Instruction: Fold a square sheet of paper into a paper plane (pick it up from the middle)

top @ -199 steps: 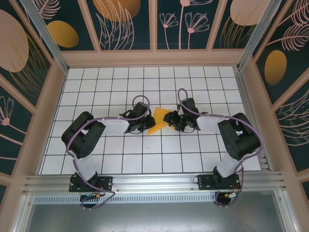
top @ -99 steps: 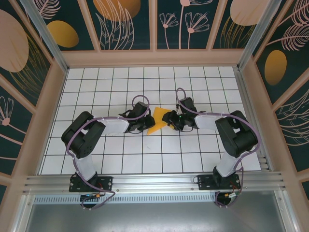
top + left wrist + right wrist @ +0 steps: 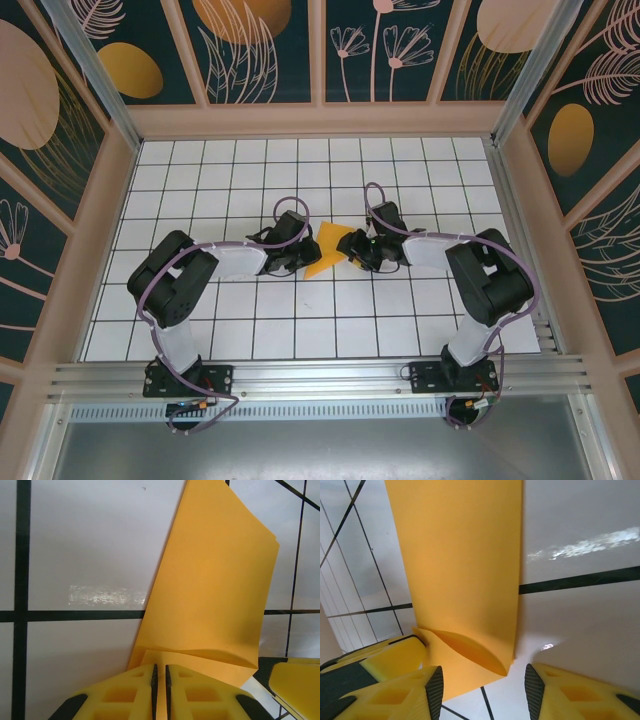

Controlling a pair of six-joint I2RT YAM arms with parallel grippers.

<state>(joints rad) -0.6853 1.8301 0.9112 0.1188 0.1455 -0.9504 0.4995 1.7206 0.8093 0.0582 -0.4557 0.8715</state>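
The folded sheet of paper [image 3: 215, 590] sits mid-floor on the white tiled surface [image 3: 250, 170] (glossy, with black grid lines), ringed by teal walls [image 3: 270, 75] painted with leaves and orange ovals. The left gripper [image 3: 160, 672] is slightly open over its edge; the right gripper [image 3: 480, 687] straddles a corner, jaws apart.

A white tiled floor [image 3: 250, 330] with a black grid shows streaks of glare in the wrist views. Dark teal walls [image 3: 300, 80] at 9, 12 and 3 o'clock carry orange ovals [image 3: 130, 70] and pale plant drawings, set in a beige frame [image 3: 320, 120]. A metal rail [image 3: 320, 375] runs along 6 o'clock.
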